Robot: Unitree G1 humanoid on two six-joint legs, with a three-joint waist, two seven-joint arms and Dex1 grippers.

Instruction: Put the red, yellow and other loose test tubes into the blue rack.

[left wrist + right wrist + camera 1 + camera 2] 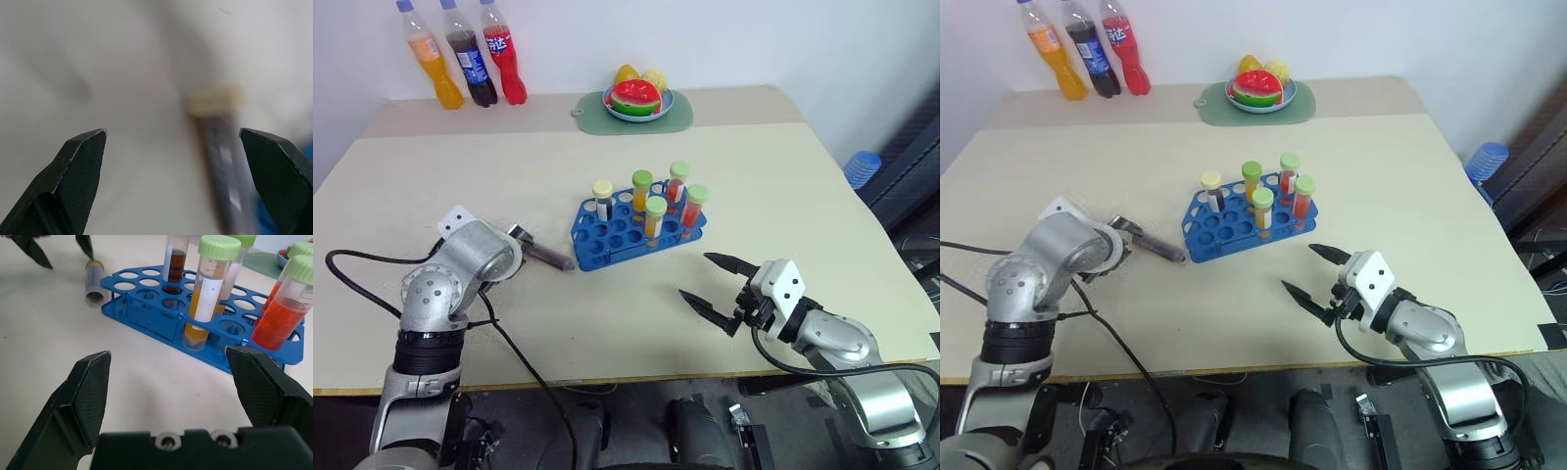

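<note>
Beige tabletop [783,225] carries the blue rack [607,235], five tubes standing in it. One loose tube [551,258] lies just left of the rack, between the left gripper's [54,249] spread fingers. Near the rack's front, the right gripper [705,279] gapes, empty.

Blue rack [607,230] with five upright capped tubes; dark loose tube [551,258] flat just beside it

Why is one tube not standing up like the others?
One dark tube lies flat on the table beside the blue rack, while five tubes stand upright in it. It has not been put in yet; the left gripper is at it, jaws open.
</note>
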